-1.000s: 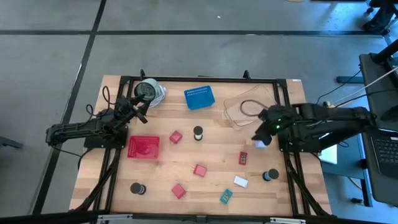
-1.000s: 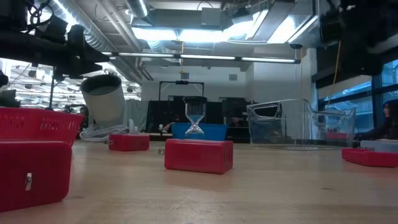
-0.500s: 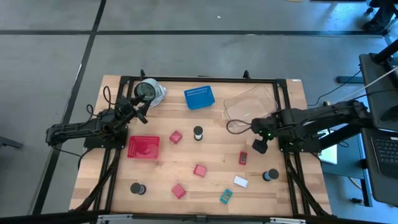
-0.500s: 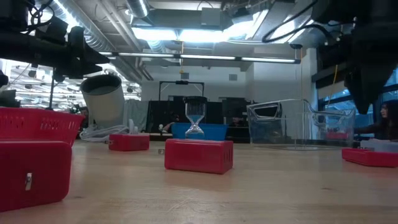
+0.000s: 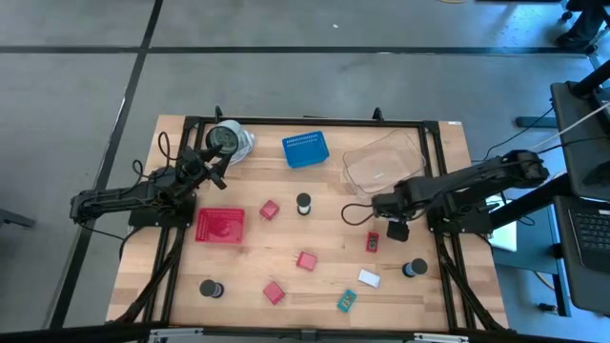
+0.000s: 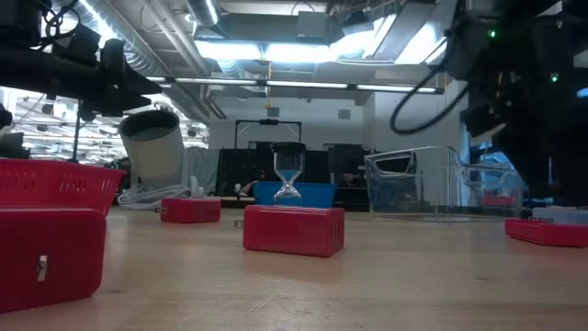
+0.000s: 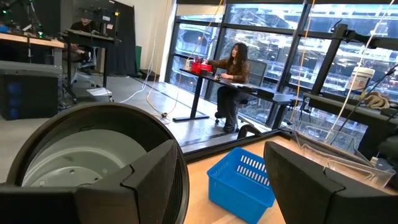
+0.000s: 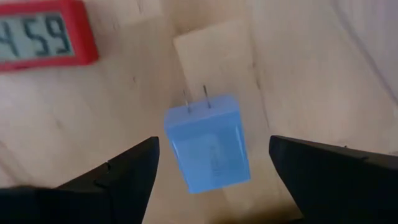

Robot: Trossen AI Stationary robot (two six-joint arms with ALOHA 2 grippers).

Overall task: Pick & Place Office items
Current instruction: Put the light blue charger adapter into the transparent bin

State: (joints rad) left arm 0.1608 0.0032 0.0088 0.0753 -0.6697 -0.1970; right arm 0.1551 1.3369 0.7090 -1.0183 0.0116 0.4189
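Note:
A light-blue plug block (image 8: 208, 144), two metal prongs at one end, lies flat on the wooden table. My right gripper (image 8: 211, 149) points down over it, open, one finger on each side and clear of it. A flat red block with a digit display (image 8: 38, 34) lies close by, also the red block (image 5: 373, 242) in the high view. Red cubes (image 5: 306, 260), black spools (image 5: 304, 202), a white block (image 5: 369, 278) and a teal block (image 5: 347, 301) lie scattered. My left gripper (image 5: 217, 164) waits open at the far left.
A clear tub (image 5: 379, 162) stands just beyond my right arm, with a blue basket (image 5: 305, 150) at the far middle. The red tray (image 5: 220, 226) is at the left. A big round grey-and-white open bin stands in front of my left gripper. Black frame rails run along the table's edges.
My right gripper has come down from beside the clear tub toward the table's near edge and a little to the left. It has tipped over to point down and now stands low over the light-blue block.

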